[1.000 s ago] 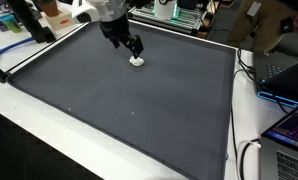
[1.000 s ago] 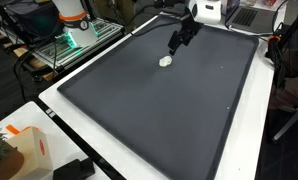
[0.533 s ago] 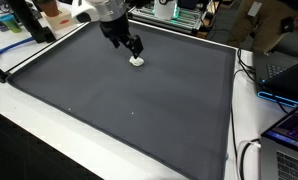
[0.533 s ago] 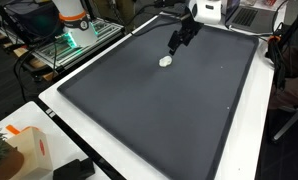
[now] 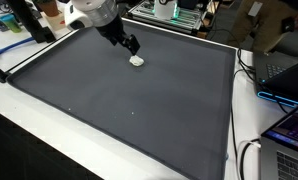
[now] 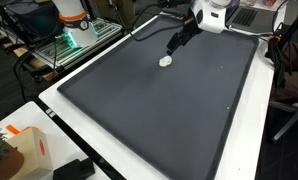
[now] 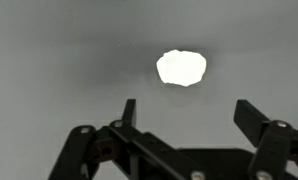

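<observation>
A white worktop (image 5: pixel 29 105) is being shown in both exterior views, and most of it is being covered by a dark grey mat (image 5: pixel 129 100) with a thin pale border. The same worktop (image 6: pixel 89 130) and mat (image 6: pixel 179 110) are being seen from the opposite end in an exterior view. The white arm (image 5: pixel 94 12) is being reached in over the far part of the mat and is being angled downward; it (image 6: pixel 209 15) is also being seen in an exterior view. The black claw (image 5: pixel 132 46) is being held at a tilt just above the mat, with its fingers spread wide apart and nothing being gripped between them; this is being confirmed in the wrist view, where the claw (image 7: pixel 187 110) is being shown empty. A small white lump (image 5: pixel 137 60) is lying on the mat just beside the fingertips, near the mat's far edge. In the wrist view the lump (image 7: pixel 181 68) is being seen beyond the fingertips, in line with the gap between them and apart from both. It (image 6: pixel 166 60) is being seen just below the claw (image 6: pixel 173 48) in an exterior view.
</observation>
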### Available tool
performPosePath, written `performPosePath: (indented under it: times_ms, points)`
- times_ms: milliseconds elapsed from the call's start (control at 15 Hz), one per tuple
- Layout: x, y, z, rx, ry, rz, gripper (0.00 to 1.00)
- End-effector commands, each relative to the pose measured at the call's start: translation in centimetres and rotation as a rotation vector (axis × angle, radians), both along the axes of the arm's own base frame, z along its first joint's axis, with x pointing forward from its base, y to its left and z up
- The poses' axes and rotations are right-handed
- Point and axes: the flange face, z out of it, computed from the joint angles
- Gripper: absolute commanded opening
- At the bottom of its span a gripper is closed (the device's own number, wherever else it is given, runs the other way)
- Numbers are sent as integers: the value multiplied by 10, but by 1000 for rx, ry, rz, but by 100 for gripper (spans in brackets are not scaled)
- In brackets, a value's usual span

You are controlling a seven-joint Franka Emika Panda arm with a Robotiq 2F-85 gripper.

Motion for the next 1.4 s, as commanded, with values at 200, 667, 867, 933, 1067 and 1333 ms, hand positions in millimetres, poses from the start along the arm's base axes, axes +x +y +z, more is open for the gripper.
performPosePath:
  times_ms: [200,667,867,933,1067,1333]
  points:
    - [22,-7,-27,64,131,12,100]
    - [26,-5,-41,58,174,-12,100]
    - [32,-7,-44,69,176,-27,100]
    - [32,-7,-44,69,175,-29,100]
    - [33,-7,-43,68,174,-31,100]
    - [34,-8,-53,61,203,-39,100]
